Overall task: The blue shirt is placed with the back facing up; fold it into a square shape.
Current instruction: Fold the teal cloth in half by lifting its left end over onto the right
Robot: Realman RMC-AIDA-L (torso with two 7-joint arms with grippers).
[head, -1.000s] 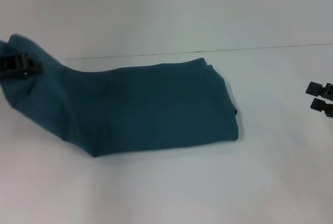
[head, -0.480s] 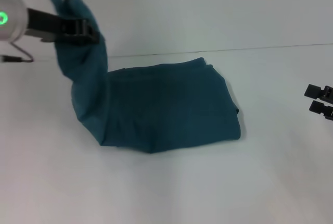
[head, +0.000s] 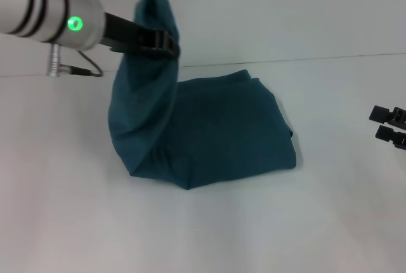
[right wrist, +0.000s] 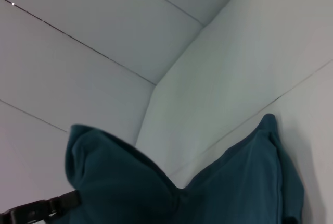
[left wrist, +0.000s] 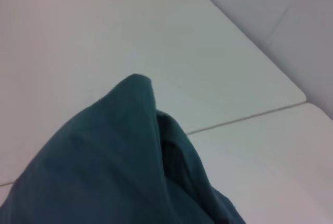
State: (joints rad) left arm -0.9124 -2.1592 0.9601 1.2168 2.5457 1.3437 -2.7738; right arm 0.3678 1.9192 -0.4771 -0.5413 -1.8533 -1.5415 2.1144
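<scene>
Between the left gripper's [head: 166,46] clamped fingers, one end of the blue shirt [head: 216,130] hangs raised; the rest lies on the table [head: 254,228]. Carrying it level across should align edges. The right gripper [head: 388,126] idles, fingers apart.

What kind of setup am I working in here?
Likely a lab test bench: a bare white table, plain white panelled walls, and only the blue shirt, lifted by the left gripper; right gripper parked.

My table [head: 209,235] is plain white. The blue shirt [head: 216,136] lies on it at the middle, its left end lifted.
</scene>
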